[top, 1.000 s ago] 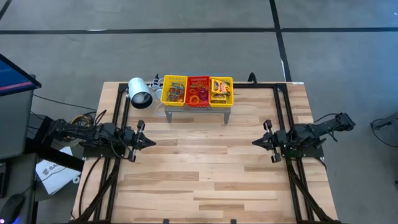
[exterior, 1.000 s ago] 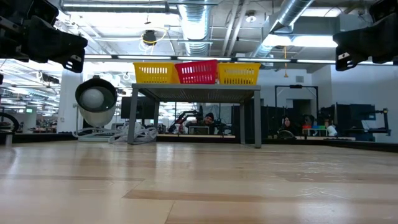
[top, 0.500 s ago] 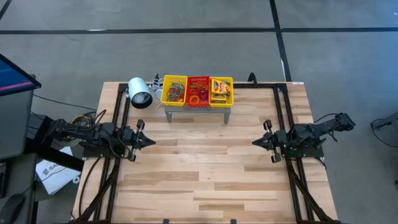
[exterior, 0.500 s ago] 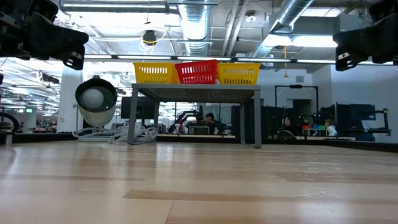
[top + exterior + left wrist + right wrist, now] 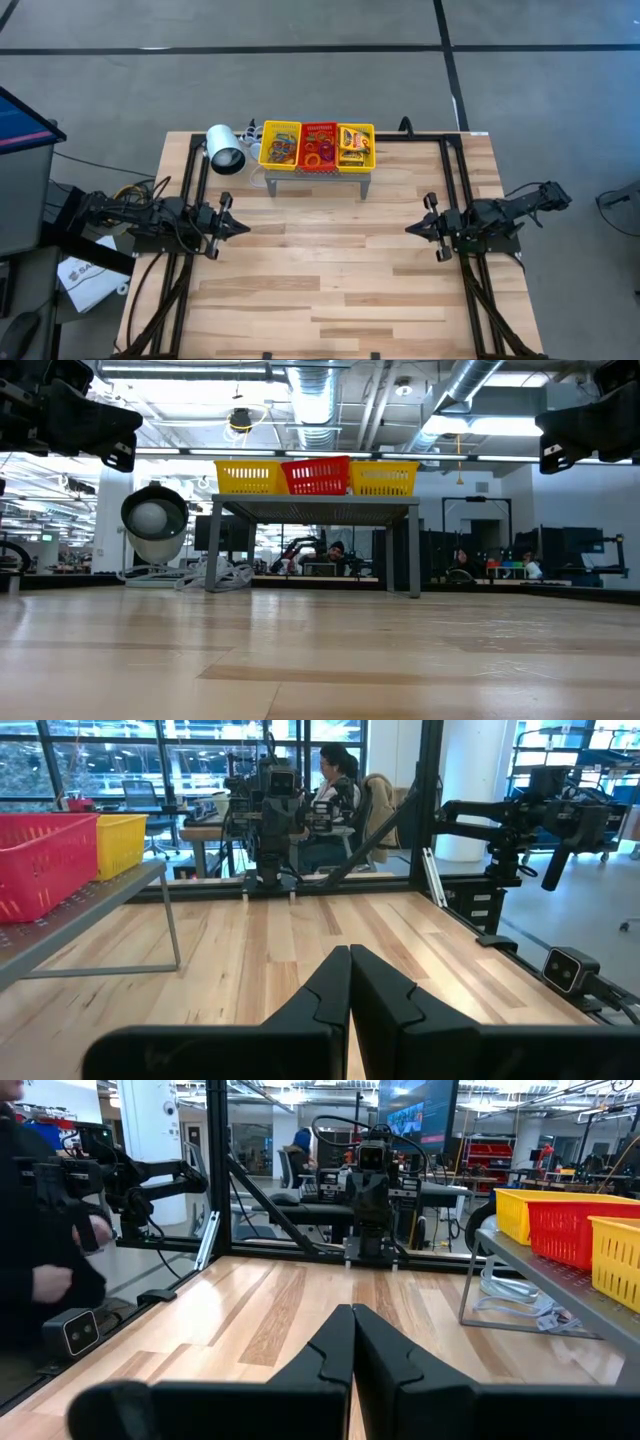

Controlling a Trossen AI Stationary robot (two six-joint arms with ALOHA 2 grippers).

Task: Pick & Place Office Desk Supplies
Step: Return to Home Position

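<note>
Left gripper (image 5: 245,229) and right gripper (image 5: 409,229) (jaws together on each) at opposite sides of the table (image 5: 330,275)

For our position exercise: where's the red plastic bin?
High view: the red plastic bin sits on the grey metal shelf at the far edge of the table, between two yellow plastic bins.

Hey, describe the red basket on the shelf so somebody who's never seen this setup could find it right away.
At the far edge of the light wooden table stands a small grey metal shelf on legs. On top of it, the red plastic basket is the middle one of three in a row. It is the only red one, flanked by two yellow plastic baskets.
</note>
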